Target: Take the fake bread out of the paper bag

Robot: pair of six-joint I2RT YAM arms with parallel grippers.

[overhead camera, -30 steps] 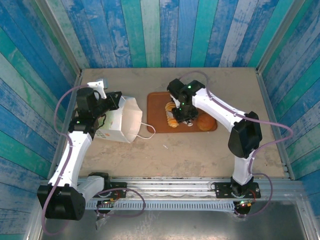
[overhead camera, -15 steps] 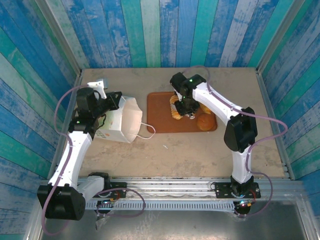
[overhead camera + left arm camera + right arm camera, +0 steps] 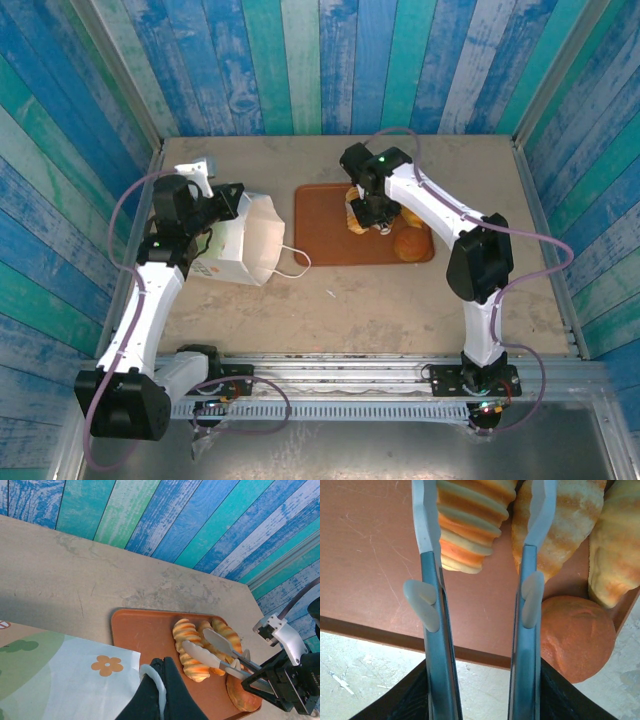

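The white paper bag (image 3: 245, 240) lies on its side at the left, mouth toward the tray, its flower print (image 3: 60, 665) close under the left wrist camera. My left gripper (image 3: 228, 205) (image 3: 162, 666) is shut on one thin white loop handle (image 3: 152, 677). Fake bread rests on the reddish-brown tray (image 3: 320, 225): ridged croissants (image 3: 354, 216) and a round bun (image 3: 411, 245). My right gripper (image 3: 368, 222) (image 3: 482, 510) hovers over the tray, open, its long fingers (image 3: 205, 655) straddling a ridged croissant (image 3: 470, 525) that lies on the tray. Two more croissants (image 3: 565, 525) and the bun (image 3: 575, 635) lie beside it.
The bag's other loop handle (image 3: 292, 262) lies loose on the tan table between bag and tray. The tray lies under my right fingers. Blue plank walls (image 3: 320, 60) enclose the table on three sides.
My right gripper carried the croissant toward the tray's back, next to the other croissants, and its jaws have widened. The left arm and the bag have stayed still.
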